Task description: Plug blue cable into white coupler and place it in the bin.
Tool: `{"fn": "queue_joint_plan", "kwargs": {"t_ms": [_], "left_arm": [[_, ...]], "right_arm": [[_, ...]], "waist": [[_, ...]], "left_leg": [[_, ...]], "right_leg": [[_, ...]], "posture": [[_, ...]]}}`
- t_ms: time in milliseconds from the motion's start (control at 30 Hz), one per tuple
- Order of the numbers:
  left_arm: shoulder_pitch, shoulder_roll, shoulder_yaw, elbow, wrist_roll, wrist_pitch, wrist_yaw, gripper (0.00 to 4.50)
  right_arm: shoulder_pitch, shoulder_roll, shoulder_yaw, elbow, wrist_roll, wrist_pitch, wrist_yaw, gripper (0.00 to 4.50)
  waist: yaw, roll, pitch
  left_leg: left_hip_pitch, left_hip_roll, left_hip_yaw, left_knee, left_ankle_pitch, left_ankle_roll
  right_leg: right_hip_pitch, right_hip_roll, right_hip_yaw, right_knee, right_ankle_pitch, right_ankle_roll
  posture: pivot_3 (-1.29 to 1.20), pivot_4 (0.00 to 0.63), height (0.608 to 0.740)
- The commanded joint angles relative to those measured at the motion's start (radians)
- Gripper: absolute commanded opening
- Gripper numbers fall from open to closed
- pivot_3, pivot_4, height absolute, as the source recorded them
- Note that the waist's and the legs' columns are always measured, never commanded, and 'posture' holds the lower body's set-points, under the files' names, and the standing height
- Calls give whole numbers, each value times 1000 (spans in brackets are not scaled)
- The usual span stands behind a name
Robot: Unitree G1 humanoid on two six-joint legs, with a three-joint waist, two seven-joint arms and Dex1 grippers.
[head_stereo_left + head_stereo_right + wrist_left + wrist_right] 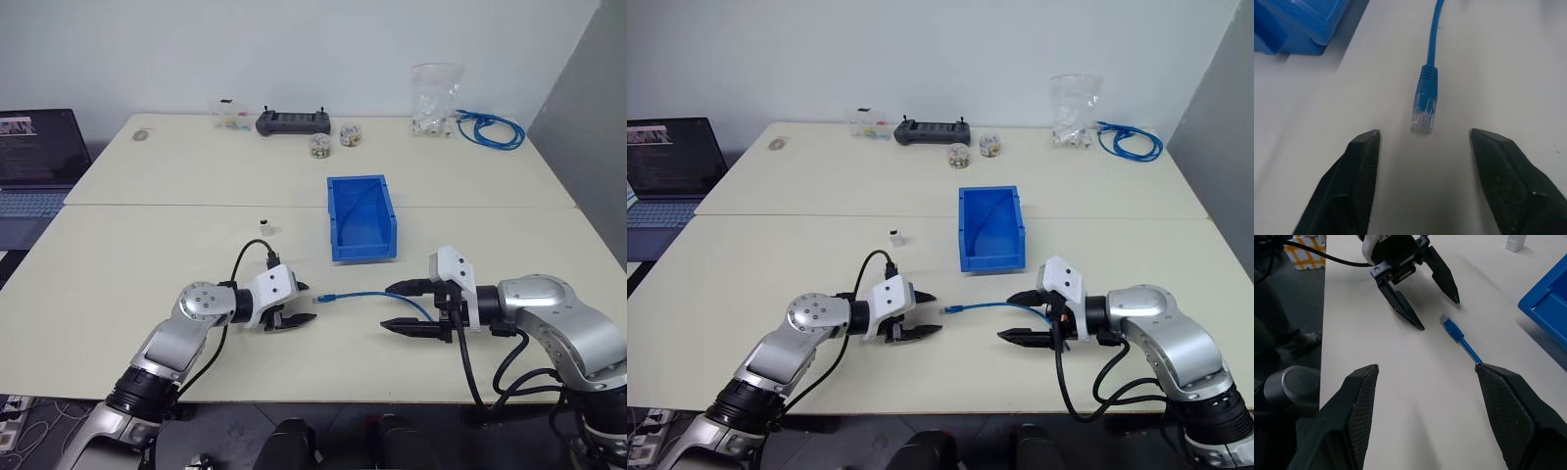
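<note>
Nearest the robot, the left gripper (297,319) sits low over the counter (118,264) with its jaws apart and nothing between them, aimed at the clear plug of the blue cable (358,296). In the left wrist view the plug lies on the surface just ahead of the two black fingers (1349,186), not touching either. Facing it from the other side, the right gripper (395,306) is also spread wide and empty; the cable runs along the counter from the plug toward it and passes by one of its fingertips (1518,416), though whether it touches there I cannot tell.

Just behind the cable stands the bin (362,248), upright and open-topped. To its left, well apart from both grippers, the white coupler (265,227) stands alone on the counter.

Farther back, near the wall, lie a dark controller (293,123), two small round jars (319,146), a clear plastic bag (435,100) and a coiled bundle of blue cable (490,128). A laptop (37,157) sits off the counter's left edge.
</note>
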Motion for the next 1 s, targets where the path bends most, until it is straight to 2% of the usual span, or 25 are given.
{"fn": "queue_joint_plan", "kwargs": {"t_ms": [33,333,433,633,800,1000], "left_arm": [[0,-3,-80,43,75,46,-16,2122],[-65,-44,-120,127,128,80,10,279],[-66,-55,-121,115,120,89,2,226],[-41,-52,-46,-21,-15,214,-56,226],[-74,-86,69,-189,-255,426,-110,226],[-144,-110,141,-253,-466,633,-124,225]], "right_arm": [[10,-18,-43,-59,42,11,-24,3341],[62,-34,-65,-126,102,31,-63,3341],[70,-26,-64,-135,110,30,-85,3341],[96,-27,-71,-169,160,50,-104,3341],[140,-28,-79,-216,226,72,-118,3341],[162,4,-97,-218,264,59,-161,3341]], "waist": [[0,1,-1],[0,3,-4],[0,3,-4],[-3,3,-3],[-4,1,-1],[-6,-1,0]], "left_leg": [[0,0,0,0,0,0],[4,-2,-3,0,0,0],[11,-2,-7,-1,-1,1],[11,-2,-8,-1,-1,2],[7,-2,-9,-1,-1,2],[5,-2,-12,0,-1,2]], "right_leg": [[0,0,0,0,0,0],[7,0,-1,-2,-3,6],[16,0,-2,-5,-4,7],[17,0,-2,-6,-5,7],[13,0,-3,-6,-5,7],[12,0,-5,-6,-5,7]], "posture": [[0,150,740],[0,150,740],[0,150,740],[0,150,740],[0,150,740],[0,150,740]]}}
